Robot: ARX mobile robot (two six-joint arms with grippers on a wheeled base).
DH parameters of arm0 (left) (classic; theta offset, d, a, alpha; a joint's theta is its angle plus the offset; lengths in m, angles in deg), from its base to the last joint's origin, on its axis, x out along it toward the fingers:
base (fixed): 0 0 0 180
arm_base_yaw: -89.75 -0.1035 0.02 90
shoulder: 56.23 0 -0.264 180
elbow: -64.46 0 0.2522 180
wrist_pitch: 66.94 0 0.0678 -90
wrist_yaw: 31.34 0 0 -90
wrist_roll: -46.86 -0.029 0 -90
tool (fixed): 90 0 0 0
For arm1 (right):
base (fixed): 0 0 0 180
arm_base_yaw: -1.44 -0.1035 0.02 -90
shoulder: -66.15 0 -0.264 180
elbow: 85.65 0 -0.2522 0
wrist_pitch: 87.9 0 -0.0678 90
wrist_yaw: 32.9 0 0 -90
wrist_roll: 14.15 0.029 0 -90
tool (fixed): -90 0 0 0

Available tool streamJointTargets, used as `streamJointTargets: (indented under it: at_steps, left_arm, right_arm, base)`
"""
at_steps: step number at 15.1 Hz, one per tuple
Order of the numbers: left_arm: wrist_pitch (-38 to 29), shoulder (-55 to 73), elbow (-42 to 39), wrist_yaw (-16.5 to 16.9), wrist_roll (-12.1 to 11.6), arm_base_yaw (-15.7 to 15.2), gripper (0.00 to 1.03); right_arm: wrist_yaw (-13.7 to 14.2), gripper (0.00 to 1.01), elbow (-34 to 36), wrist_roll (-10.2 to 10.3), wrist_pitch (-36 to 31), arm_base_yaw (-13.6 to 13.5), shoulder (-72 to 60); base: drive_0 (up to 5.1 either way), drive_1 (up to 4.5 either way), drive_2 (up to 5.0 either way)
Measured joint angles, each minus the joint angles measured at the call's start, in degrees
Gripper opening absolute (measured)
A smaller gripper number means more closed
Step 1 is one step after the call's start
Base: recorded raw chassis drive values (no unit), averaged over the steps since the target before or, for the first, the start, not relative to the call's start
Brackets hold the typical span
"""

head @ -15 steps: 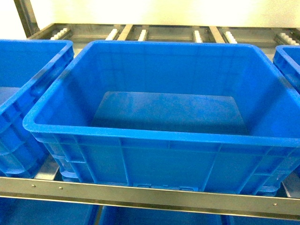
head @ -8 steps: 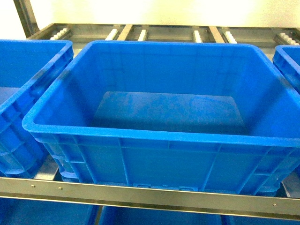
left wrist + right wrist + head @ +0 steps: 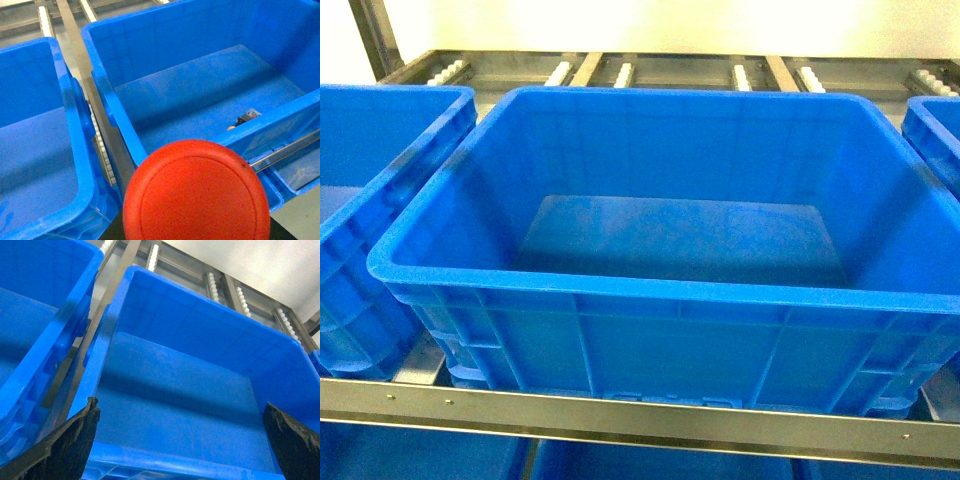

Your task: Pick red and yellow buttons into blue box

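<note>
Red button (image 3: pixel 196 192): its round cap fills the near edge of the left wrist view, close under the camera, above the near-left rim of the blue box (image 3: pixel 107 102). It appears to be carried by the left gripper, the fingers closed on the button. A second button (image 3: pixel 244 119) lies inside the box against the near wall; only a black block and an orange-yellow edge show, so it is probably the yellow one, not confirmed.

Right gripper (image 3: pixel 182 440): fingers spread wide, nothing between them, hovering over the box floor.

Step in hand, by judgement: delivery of the red button. The next move calls for carrying the cap further right past the rim, over the open floor, then letting go.

Count:
- Buttons: two in view, one red, one partly hidden.
- Large blue crates on this shelf: three in the head view, the target (image 3: pixel 620 285) in the middle, a left neighbour (image 3: pixel 380 180), and a corner of another at far right (image 3: pixel 935 130).
- Metal shelf rail (image 3: pixel 620 412): one along the near edge.
</note>
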Motion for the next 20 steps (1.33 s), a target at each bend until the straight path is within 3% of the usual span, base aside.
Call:
streamJointTargets:
  at_steps: [3,5,7,10,12,16,20]
  left_arm:
    - [0.04,0.00,0.00,-0.04,0.00,0.00,0.23]
    - [2.71,1.99,2.32,1.53,-0.07,2.38,0.23]
    - [3.30,8.90,11.56,4.15,-1.38,6.32,0.23]
    - [5.64,24.87,25.20,3.13,-4.46,11.41,0.23]
    - [9.51,35.41,34.45,4.24,-4.44,12.79,0.23]
    - [18.56,56.43,55.23,5.99,-2.27,13.84,0.23]
    - [26.75,70.47,70.64,8.81,2.12,17.51,0.23]
  right_arm:
    - [0.00,0.98,0.31,-0.46,-0.26,0.02,0.17]
    - [0.00,0.98,0.31,-0.48,-0.24,0.00,0.17]
    - [-0.02,0.98,0.31,-0.63,-0.22,0.02,0.17]
    - [0.00,0.98,0.31,-0.63,-0.24,0.02,0.17]
    - [0.00,0.98,0.31,-0.66,-0.22,0.00,0.17]
    - [0.00,0.98,0.31,-0.66,-0.24,0.02,0.17]
    - [-0.02,0.98,0.31,-0.66,-0.24,0.00,0.17]
  base:
    - [0.0,0.00,0.0]
    - [0.0,0.00,0.0]
    - [0.0,0.00,0.0]
    - [0.0,0.00,0.0]
    - [0.0,0.00,0.0]
    - [0.0,0.00,0.0]
    - [0.0,0.00,0.0]
